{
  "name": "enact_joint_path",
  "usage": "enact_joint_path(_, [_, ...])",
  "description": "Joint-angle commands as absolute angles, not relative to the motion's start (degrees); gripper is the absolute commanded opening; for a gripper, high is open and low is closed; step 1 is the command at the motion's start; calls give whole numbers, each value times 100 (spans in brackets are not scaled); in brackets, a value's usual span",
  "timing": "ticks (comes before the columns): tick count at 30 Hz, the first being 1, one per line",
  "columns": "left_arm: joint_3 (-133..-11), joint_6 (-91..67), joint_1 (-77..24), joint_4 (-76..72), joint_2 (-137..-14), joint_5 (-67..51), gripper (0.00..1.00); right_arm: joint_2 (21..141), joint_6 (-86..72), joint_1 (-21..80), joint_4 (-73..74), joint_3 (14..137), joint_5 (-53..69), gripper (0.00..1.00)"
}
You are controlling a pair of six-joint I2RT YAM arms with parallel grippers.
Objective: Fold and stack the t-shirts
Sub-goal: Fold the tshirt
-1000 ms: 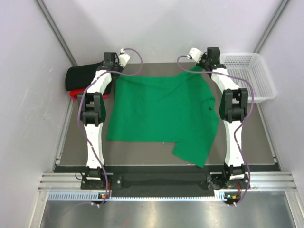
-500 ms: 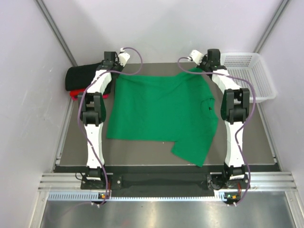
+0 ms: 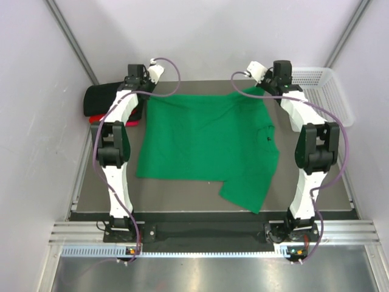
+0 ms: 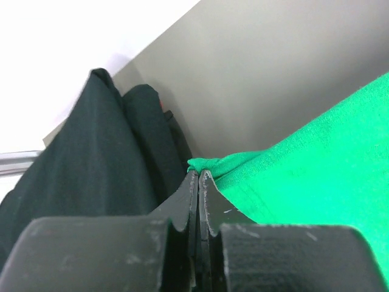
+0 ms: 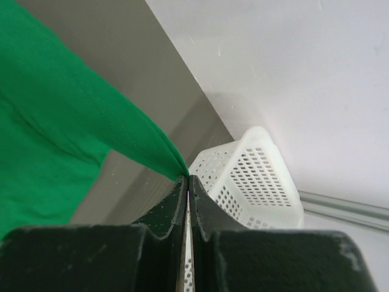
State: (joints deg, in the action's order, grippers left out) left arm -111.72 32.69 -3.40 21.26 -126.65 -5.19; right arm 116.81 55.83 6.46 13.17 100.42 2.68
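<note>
Both arms swung outward since earlier frames, elbows spread wider, wrists shifted apart. Left gripper pressed together, far-left corner of green t-shirt pinched. Right gripper likewise clamped on far-right corner. Shirt spread mid-table, far edge lifted, one flap jutting toward right base. Black t-shirt bunched at far left, red t-shirt glimpsed beneath. White mesh basket seen far right.

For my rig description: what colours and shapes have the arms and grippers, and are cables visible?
The left arm and right arm have white links with black joint housings. A thin purple cable loops along each. The left gripper and right gripper have flat black fingers, lightly scuffed.
</note>
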Motion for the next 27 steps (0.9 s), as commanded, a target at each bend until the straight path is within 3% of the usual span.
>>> enact_joint_path(1, [-11039, 3155, -272, 1863, -12226, -659, 0, 11084, 5502, 782, 1476, 9678, 396, 0])
enact_joint_path(27, [-9677, 3234, -132, 1925, -11496, -598, 0, 9317, 5256, 809, 2021, 7498, 378, 0])
